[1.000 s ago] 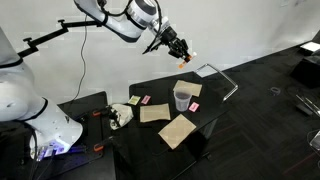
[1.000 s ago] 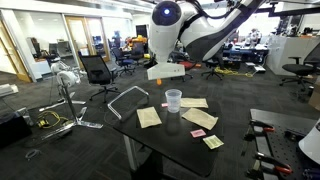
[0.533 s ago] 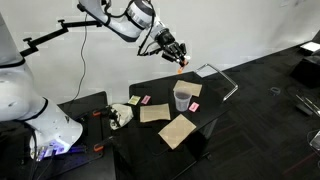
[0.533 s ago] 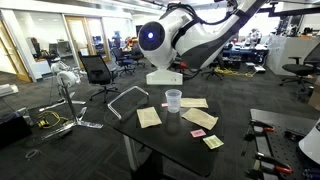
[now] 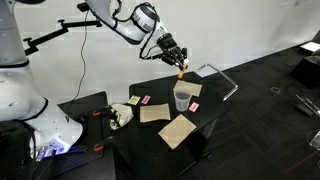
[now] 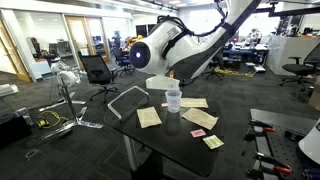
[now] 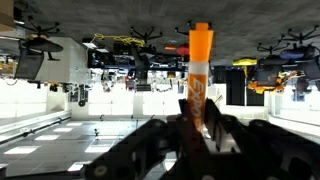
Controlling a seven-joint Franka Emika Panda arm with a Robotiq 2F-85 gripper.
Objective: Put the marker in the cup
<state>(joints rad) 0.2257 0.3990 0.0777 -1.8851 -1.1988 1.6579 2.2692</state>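
My gripper (image 5: 176, 58) is shut on the orange marker (image 5: 180, 69), held above the clear plastic cup (image 5: 182, 97) that stands on the black table (image 5: 205, 120). In the wrist view the marker (image 7: 199, 70) sticks up between the two dark fingers (image 7: 198, 122), its orange cap at the top. In an exterior view the arm's bulk hides the gripper and the marker; the cup (image 6: 173, 100) shows just below it.
Tan cardboard squares (image 5: 178, 130) (image 5: 153, 113) and small pink pieces (image 5: 194, 105) lie on the table round the cup. A metal frame (image 5: 222, 78) lies at the table's far end. Office chairs (image 6: 97, 70) and desks stand beyond.
The arm has moved level toward the cup with the marker held; the gripper now hangs closer to the cup's rim.
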